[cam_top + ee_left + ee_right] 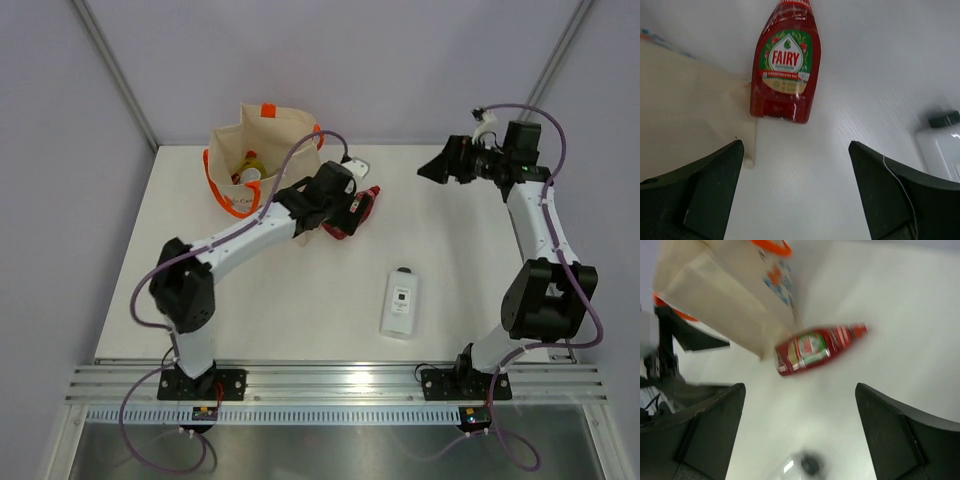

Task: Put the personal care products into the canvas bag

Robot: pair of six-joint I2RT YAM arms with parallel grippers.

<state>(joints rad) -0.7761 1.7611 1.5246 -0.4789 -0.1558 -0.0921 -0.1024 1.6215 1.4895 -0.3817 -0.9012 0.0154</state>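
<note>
left arm point(240, 235) stretched forward, left tool point(796, 150) jaws wide | right arm point(540, 230) upright, right tool point(800, 390) jaws wide

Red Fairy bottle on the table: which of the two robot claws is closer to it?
Left. The left gripper hangs open just over the red Fairy bottle beside the canvas bag; the right gripper, also open, is well off to its right.
</note>
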